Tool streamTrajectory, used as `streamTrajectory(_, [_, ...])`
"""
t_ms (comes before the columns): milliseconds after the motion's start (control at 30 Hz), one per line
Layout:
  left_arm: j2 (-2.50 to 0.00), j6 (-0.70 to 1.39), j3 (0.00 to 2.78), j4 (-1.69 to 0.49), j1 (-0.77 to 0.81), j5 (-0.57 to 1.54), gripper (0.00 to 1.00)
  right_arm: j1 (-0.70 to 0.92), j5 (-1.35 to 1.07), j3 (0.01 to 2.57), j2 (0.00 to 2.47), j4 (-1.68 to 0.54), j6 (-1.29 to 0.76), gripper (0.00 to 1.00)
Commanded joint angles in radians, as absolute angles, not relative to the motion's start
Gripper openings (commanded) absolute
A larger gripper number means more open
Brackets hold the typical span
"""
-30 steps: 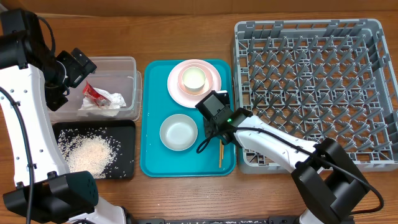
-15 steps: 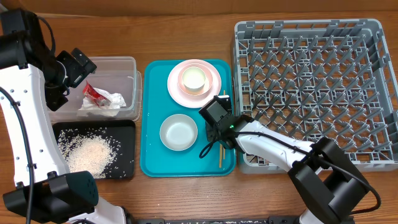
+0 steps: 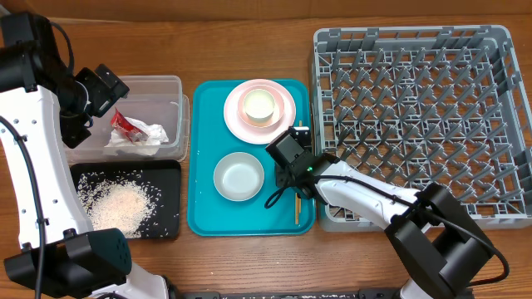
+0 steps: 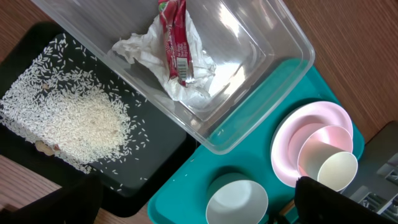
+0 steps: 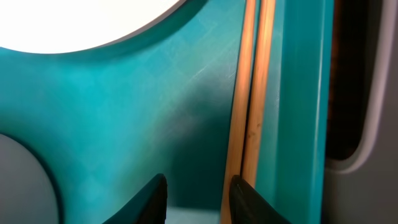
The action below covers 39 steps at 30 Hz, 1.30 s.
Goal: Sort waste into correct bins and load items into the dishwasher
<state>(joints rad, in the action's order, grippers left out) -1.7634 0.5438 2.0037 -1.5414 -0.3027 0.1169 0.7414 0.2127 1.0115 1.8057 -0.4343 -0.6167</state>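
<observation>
table [image 3: 249,41]: brown wood, straight grain, matte; carries everything
dish rack [image 3: 416,116]: large square grey plastic, grid of upright pegs; fills the table's right side
teal tray [image 3: 206,212]: smooth plastic, rounded corners, raised rim; mid-table, right edge just beside the dish rack
plate [image 4: 289,134]: round, pale pink, glossy; teal tray's far half; a pinkish bowl [image 4: 314,143] sits on it, a small white cup [image 4: 337,171] inside that
whitish bowl [image 3: 239,176]: round, smooth; teal tray's near half, apart from the plate
chopsticks [image 5: 255,93]: thin pale wood, fine grain; side by side along the teal tray's right rim
right gripper [image 5: 196,199]: dark fingers slightly parted, bare teal between them, pinching nothing; low over the teal tray, one finger at the chopsticks, contact unclear
left gripper [image 4: 199,202]: fingers spread wide, empty; above the table's left side
clear tub [image 3: 170,83]: transparent, rectangular, rounded corners; table's far left; holds a crumpled white napkin [image 4: 193,90] with a red-and-silver wrapper [image 4: 174,43] on top
black tray [image 3: 170,170]: shallow, matte, rectangular; table's near left, just beside the clear tub; loose white rice [image 3: 116,202] heaped mid-tray, grains scattered toward its edges
</observation>
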Motion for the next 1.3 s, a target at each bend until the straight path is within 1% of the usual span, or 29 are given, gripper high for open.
streamTrajectory(0, [-1.739, 0.531, 2.022, -1.54, -0.301, 0.123, 1.0, 0.745, 0.17, 1.009, 1.8, -0.43, -0.69, 0.35])
streamTrajectory(133, [-1.739, 0.531, 2.022, -1.54, -0.301, 0.123, 1.0, 0.745, 0.117, 1.009, 1.8, -0.427, -0.694, 0.35])
streamTrajectory(400, [-1.739, 0.531, 2.022, -1.54, -0.301, 0.123, 1.0, 0.744, 0.156, 1.023, 1.8, -0.42, -0.703, 0.35])
streamTrajectory(533, [-1.739, 0.531, 2.022, -1.54, -0.301, 0.123, 1.0, 0.744, 0.159, 1.05, 1.799, -0.421, -0.661, 0.35])
streamTrajectory(700, [-1.739, 0.531, 2.022, -1.54, -0.301, 0.123, 1.0, 0.746, 0.248, 1.081, 1.799, -0.448, -0.646, 0.35])
streamTrajectory(1000, [-1.739, 0.531, 2.022, -1.54, -0.301, 0.123, 1.0, 0.745, 0.323, 1.082, 1.799, -0.488, -0.621, 0.37])
streamTrajectory(1133, [-1.739, 0.531, 2.022, -1.54, -0.301, 0.123, 1.0, 0.745, 0.317, 1.079, 1.8, -0.491, -0.634, 0.37])
streamTrajectory(1267, [-1.739, 0.531, 2.022, -1.54, -0.301, 0.123, 1.0, 0.745, 0.262, 1.079, 1.8, -0.48, -0.659, 0.37])
